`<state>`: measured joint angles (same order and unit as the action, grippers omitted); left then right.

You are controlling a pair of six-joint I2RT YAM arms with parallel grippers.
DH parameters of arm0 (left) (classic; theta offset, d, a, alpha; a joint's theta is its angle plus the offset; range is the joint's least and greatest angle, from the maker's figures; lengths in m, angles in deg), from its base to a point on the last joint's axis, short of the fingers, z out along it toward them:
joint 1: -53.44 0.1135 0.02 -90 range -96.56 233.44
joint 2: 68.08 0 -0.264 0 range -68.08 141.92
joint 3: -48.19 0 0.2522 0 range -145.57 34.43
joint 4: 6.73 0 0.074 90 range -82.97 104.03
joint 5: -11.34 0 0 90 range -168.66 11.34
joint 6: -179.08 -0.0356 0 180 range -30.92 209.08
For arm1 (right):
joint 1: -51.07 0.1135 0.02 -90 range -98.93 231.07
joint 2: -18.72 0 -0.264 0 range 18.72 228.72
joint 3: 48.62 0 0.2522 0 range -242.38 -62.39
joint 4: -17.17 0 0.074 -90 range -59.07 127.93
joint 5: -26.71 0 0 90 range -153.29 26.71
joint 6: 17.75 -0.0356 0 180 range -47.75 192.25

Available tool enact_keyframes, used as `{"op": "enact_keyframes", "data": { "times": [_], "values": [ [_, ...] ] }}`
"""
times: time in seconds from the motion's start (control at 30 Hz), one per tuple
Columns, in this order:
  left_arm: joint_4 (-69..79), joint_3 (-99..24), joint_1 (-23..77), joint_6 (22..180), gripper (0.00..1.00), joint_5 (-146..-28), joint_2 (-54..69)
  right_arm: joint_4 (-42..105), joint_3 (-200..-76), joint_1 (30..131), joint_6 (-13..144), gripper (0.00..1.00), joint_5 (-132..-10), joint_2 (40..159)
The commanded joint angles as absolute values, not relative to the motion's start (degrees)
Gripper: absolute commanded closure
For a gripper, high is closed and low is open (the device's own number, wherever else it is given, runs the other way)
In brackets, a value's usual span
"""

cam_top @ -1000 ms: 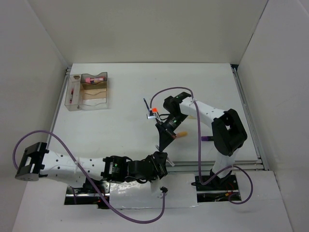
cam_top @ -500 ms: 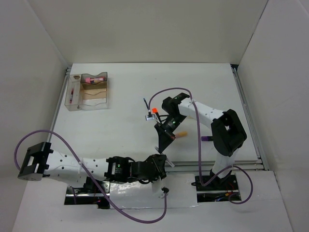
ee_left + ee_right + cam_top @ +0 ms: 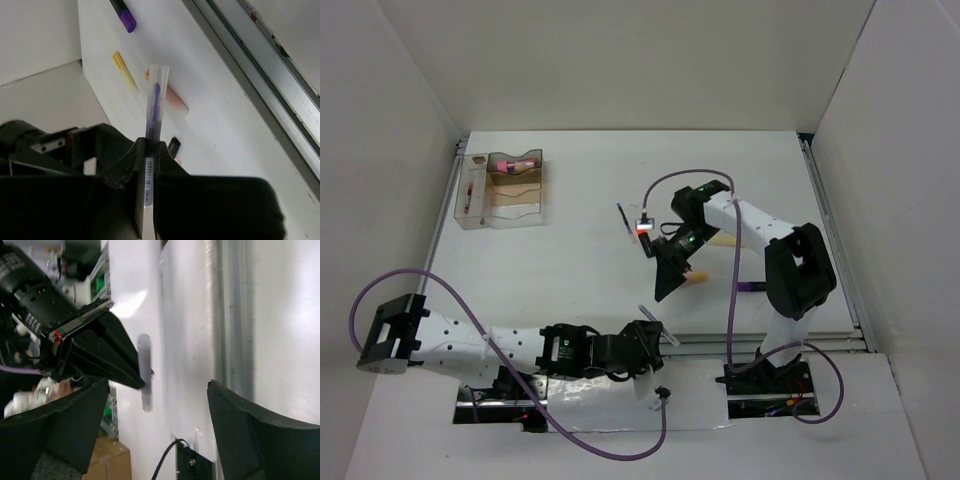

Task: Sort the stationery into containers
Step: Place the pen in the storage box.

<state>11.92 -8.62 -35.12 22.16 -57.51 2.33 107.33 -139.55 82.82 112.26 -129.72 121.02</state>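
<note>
1. Two robot arms shared a white table with one clear organiser tray (image 3: 546,195), used here as the landmark for every place.
2. The left gripper (image 3: 655,335) was clamped on a clear-capped pen (image 3: 156,92), well apart from the tray, to its right and much nearer the arm bases. The jaws pinched the barrel near its middle, so the pen stood out on both sides of them.
3. The right gripper (image 3: 159,385) was spread wide and held nothing. It also hung well to the tray's right.
4. Loose stationery lay in that same area right of the tray: an orange-capped black highlighter (image 3: 642,229), a purple marker (image 3: 126,15), a pale yellow stick (image 3: 125,71) and a pink-orange marker (image 3: 172,98).
5. Inside the tray, a pink-capped tube (image 3: 515,162) lay in the far compartment and a thin red pen (image 3: 470,195) in the narrow left one.
6. The step in hand appeared to be passing the clear-capped pen from the right gripper to the left.
   - Doing it well probably meant keeping the squeeze firm while the right gripper drew clear.
   - The pen would then need lining up along a compartment's length, with one end lowered in before release.
   - The narrow compartment with the thin red pen looked a sensible match.
   - The right arm would do best to stay out of the path.
7. A barcode label (image 3: 145,170) showed on the pen's barrel at the jaws. The small print beside it was too small to read, and no brand was legible.
</note>
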Motion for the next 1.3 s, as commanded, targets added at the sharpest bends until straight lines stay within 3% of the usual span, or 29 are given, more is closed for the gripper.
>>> {"op": "enact_keyframes", "data": {
  "times": [0.0, 0.1, 0.23, 0.33, 0.53, 0.67, 0.83, 1.07, 1.27],
  "values": [
    [13.35, -11.45, -35.24, 25.88, 1.00, -58.01, -0.31, 113.63, -144.38, 73.26, 112.06, 0.11, -128.42, 120.41],
    [15.38, -12.68, -35.33, 31.05, 1.00, -56.52, -1.55, 113.63, -147.37, 65.00, 111.28, 0.00, -126.05, 120.23],
    [17.84, -15.22, -34.37, 38.60, 1.00, -54.05, -2.78, 113.46, -150.45, 55.59, 110.31, 0.00, -123.06, 119.88],
    [20.82, -20.21, -27.70, 49.23, 1.00, -55.36, -1.82, 111.35, -149.93, 49.00, 108.29, 0.00, -120.42, 118.22],
    [34.44, -38.30, -1.71, 67.53, 1.00, -67.27, 8.09, 103.54, -144.40, 41.33, 102.76, 0.00, -115.86, 112.43],
    [41.38, -53.25, 26.10, 75.53, 1.00, -78.20, 18.47, 98.61, -141.05, 39.04, 100.12, 0.00, -114.09, 108.64],
    [49.47, -74.27, 52.41, 82.39, 1.00, -91.64, 34.38, 96.85, -138.50, 39.21, 98.35, 0.00, -113.74, 106.52],
    [58.18, -96.59, 70.47, 82.31, 1.00, -101.66, 52.83, 96.75, -137.27, 40.96, 98.08, 0.00, -114.97, 107.22],
    [57.22, -94.88, 75.23, 79.33, 1.00, -99.06, 56.28, 95.53, -134.90, 44.74, 98.00, 0.00, -112.69, 106.87]
  ]
}}
